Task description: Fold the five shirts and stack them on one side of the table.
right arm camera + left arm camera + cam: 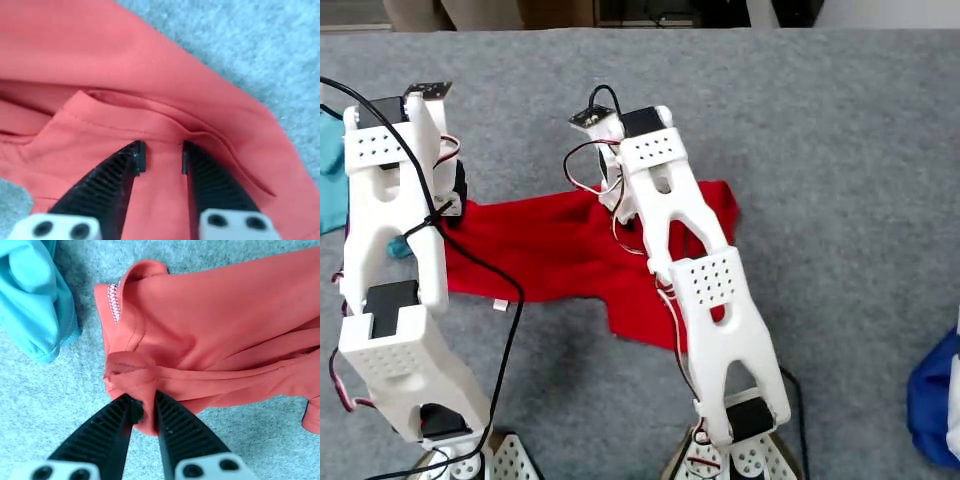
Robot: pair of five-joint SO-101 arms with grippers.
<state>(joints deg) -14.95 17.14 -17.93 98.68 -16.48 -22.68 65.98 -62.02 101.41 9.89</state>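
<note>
The white plastic left arm (382, 200) and right arm (710, 290) bear perforated panels, black servos and red wires. A black cable (510, 330) trails toward 6 o'clock. The left gripper (144, 407) and right gripper (160, 155) are black, ribbed and white-based.

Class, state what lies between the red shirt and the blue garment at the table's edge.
Nothing: the high view shows bare grey table between the red shirt and the blue garment.

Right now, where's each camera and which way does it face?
High view: above the table, looking down at the red shirt; both arms show.
Left wrist view: on the left arm, facing the shirt's edge; left gripper shows.
Right wrist view: on the right arm, facing the shirt; right gripper shows.
All share the red shirt.
</note>
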